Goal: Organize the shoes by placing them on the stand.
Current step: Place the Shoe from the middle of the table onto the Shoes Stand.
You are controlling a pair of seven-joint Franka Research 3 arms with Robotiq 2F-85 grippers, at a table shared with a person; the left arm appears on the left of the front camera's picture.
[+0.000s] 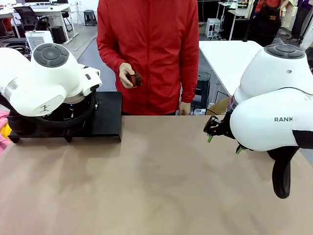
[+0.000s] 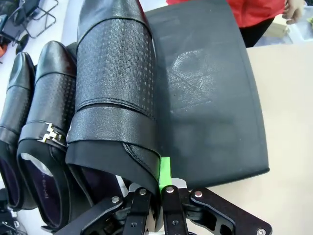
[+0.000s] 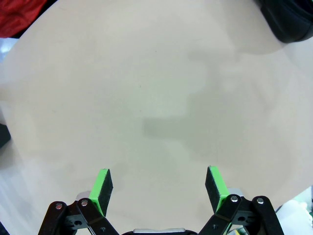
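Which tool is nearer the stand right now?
Left. The left tool, shut on a shoe, is at the edge of the stand; the right tool hangs open over the table, away from it.

The left gripper has its jaws closed on the rear collar edge of a textured black shoe, with one green pad outside the leather. This shoe overlaps the left part of the matte stand. Two further black shoes lie alongside at picture left, the nearer one buckled. Beige table at right; a person's hand at top right.
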